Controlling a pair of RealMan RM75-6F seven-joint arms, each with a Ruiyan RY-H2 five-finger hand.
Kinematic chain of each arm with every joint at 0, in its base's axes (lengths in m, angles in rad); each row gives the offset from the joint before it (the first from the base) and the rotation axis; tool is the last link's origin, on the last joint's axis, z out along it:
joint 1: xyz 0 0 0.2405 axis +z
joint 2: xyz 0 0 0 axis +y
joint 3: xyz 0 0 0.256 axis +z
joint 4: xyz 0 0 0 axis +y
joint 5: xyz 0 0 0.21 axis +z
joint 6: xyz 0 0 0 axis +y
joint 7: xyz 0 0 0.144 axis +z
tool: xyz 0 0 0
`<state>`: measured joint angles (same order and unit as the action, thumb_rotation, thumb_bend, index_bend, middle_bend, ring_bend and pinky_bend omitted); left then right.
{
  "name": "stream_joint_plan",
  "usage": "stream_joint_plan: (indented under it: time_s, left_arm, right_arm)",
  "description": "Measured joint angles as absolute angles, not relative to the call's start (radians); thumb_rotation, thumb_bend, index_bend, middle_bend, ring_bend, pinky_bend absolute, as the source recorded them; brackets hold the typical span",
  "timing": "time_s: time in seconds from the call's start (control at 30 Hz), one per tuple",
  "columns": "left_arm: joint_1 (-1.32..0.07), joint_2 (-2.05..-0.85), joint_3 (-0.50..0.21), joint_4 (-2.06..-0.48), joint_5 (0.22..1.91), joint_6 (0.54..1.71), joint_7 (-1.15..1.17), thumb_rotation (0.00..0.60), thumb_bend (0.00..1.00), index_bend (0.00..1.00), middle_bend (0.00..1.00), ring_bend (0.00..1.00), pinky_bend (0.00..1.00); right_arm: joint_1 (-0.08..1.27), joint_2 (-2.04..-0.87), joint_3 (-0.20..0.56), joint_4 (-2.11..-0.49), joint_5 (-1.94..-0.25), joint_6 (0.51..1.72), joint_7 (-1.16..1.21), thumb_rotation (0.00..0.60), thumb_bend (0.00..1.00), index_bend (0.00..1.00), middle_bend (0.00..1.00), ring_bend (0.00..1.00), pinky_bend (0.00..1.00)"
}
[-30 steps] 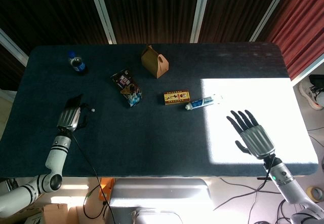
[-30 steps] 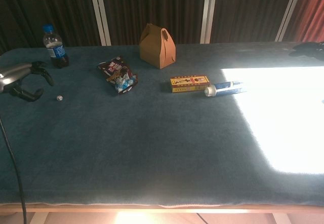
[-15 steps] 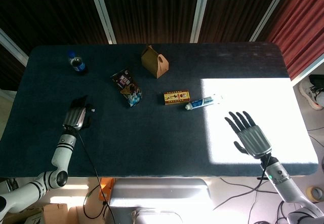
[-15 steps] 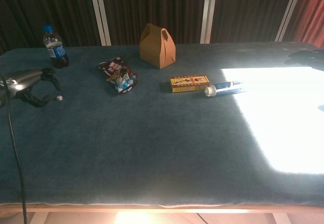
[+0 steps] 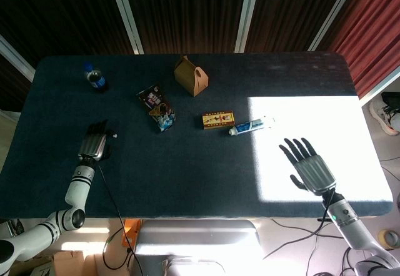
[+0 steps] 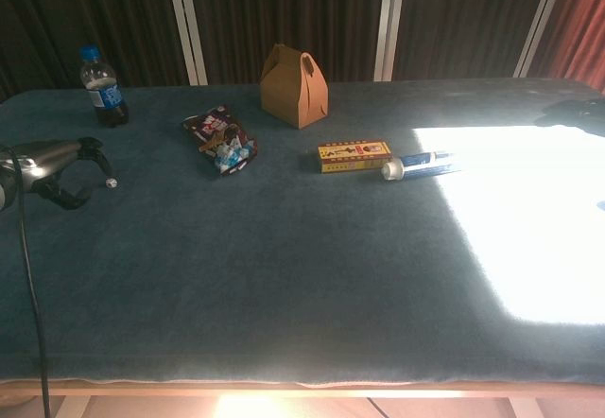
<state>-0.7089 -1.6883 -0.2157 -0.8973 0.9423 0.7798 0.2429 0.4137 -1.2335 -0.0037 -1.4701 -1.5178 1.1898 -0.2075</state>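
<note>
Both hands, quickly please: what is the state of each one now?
Left hand: open, fingers curved, holding nothing, beside a small white thing.
Right hand: open, fingers spread, holding nothing.

Small bead (image 5: pixel 115 136) just beside left robot hand (image 5: pixel 94 145)

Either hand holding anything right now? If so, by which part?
Nothing held. Left hand rests on the table with fingers curled, beside the small white object; right hand is spread flat, empty.

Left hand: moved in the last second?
Yes. In the chest view the left hand has lowered to the table, its fingertips now beside the small white piece.
</note>
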Motion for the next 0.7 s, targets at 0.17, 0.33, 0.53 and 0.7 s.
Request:
stream_joint_plan:
  time_s: [0.17,0.33,0.53,0.7]
  left_arm:
    - [-0.710,-1.694,-0.217,-0.886,0.936,0.764,0.247,0.600,0.57,0.31,0.00,0.00,0.03]
    - [-0.709,-1.695,-0.218,-0.882,0.930,0.752,0.250,0.600,0.57,0.31,0.00,0.00,0.03]
    - [-0.710,-1.693,-0.219,-0.886,0.927,0.750,0.261,0.600,0.57,0.31,0.00,0.00,0.03]
    - [-0.707,-1.688,-0.218,-0.891,0.925,0.749,0.266,0.600,0.57,0.31,0.00,0.00,0.03]
  right_arm:
    - [0.410,-1.231,0.001,-1.476,-1.516,1.189,-0.211,0.600,0.31,0.00,0.00,0.00,0.00]
    - [0.410,-1.230,0.004,-1.479,-1.511,1.182,-0.216,0.600,0.31,0.00,0.00,0.00,0.00]
    - [0.409,-1.229,0.006,-1.483,-1.504,1.171,-0.225,0.600,0.31,0.00,0.00,0.00,0.00]
    - [0.407,-1.226,0.008,-1.486,-1.497,1.166,-0.230,0.600,0.31,0.00,0.00,0.00,0.00]
